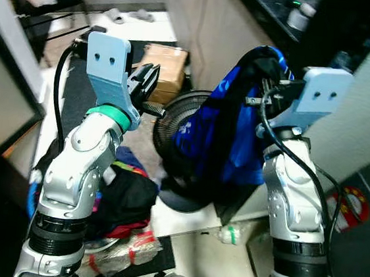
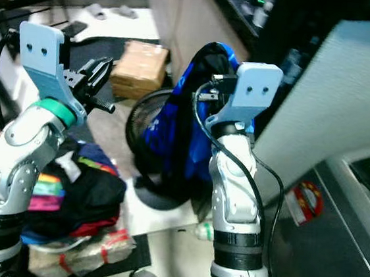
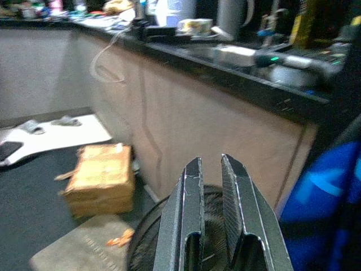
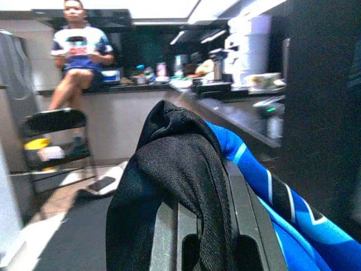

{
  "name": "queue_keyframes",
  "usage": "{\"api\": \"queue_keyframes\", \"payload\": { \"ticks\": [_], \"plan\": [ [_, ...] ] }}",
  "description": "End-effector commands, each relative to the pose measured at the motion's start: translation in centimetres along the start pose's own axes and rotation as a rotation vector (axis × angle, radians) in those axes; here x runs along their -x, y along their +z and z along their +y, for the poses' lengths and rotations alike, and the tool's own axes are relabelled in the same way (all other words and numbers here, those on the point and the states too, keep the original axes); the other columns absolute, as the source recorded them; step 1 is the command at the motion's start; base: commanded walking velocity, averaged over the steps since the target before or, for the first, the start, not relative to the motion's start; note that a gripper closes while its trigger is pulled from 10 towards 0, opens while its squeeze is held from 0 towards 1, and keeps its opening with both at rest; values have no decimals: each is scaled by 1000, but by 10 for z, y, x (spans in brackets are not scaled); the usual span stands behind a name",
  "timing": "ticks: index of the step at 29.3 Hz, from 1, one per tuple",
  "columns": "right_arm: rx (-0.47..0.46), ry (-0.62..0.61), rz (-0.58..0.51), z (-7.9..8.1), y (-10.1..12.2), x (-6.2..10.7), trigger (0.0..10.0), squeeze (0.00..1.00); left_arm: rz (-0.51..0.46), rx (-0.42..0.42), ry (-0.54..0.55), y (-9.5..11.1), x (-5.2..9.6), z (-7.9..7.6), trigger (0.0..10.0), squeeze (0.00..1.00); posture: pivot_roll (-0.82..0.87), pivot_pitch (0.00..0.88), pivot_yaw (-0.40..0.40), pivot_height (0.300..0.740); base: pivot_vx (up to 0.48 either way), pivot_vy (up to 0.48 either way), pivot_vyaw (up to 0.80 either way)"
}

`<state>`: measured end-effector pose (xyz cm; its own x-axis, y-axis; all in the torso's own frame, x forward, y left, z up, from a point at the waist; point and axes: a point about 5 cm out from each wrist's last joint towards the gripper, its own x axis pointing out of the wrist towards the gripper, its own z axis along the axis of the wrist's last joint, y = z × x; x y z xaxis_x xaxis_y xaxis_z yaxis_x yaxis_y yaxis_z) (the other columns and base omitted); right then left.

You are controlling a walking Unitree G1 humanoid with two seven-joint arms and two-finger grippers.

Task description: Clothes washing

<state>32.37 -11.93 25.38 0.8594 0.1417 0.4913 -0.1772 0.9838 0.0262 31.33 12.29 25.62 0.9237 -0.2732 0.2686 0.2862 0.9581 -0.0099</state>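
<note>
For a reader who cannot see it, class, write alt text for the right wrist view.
Black-and-blue fabric garment draped over the right gripper, pinched between its black fingers. Behind, a long dark kitchen counter crowded with items; a person sits on it above a black folding chair.

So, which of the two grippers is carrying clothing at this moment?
The right gripper: a blue and black garment is draped over its fingers and hangs down. The left gripper is raised with nothing between its nearly closed fingers.

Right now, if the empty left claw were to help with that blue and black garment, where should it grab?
Probably the lower blue panel of the garment, approached from the robot's left. It hangs loose there, facing the left claw, while the top is bunched in the right claw.
</note>
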Motion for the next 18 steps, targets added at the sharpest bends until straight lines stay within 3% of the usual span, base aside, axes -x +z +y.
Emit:
{"api": "queue_keyframes", "payload": {
  "ticks": [1, 18],
  "plan": [
    [-6, 18, -50, 3, 10, -5, 10000, 0, 0, -8, 14, -2, 0, 2, 10000, 0, -24, 0, 4, 740, 0, 0, -800],
    [-29, -40, -53, -10, 11, -11, 10000, 0, -20, -24, 30, -1, -6, 5, 10000, 0, -21, 0, 20, 740, 0, 0, -800]
  ]
}}
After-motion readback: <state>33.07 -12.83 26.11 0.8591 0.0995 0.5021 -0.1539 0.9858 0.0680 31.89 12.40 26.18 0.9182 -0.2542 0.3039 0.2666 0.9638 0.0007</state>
